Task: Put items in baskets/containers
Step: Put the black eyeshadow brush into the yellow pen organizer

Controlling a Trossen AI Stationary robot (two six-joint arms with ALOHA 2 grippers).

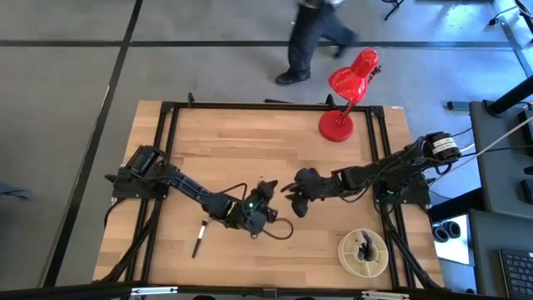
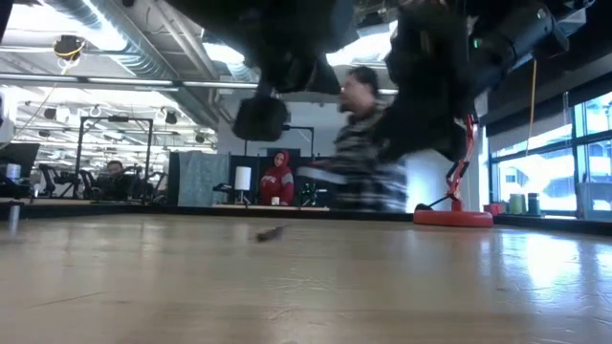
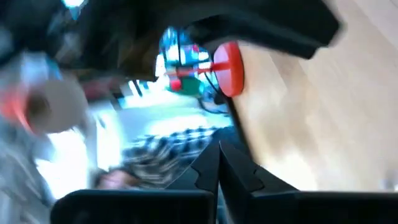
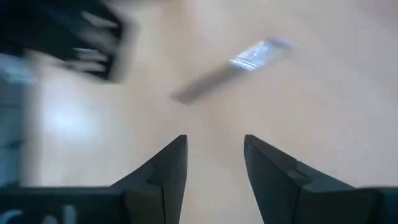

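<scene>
My left gripper (image 1: 268, 190) is pressed together, empty, mid-bench; right gripper (image 1: 293, 193) spread beside it; one brush (image 1: 200, 237) left of the dish (image 1: 364, 252).

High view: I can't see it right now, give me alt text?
Two dark arms meet mid-table, the left hand shut, the right hand open, neither visibly holding anything. One thin dark makeup brush lies loose on the wooden table; the round cream divided dish holds several dark brushes.
</scene>
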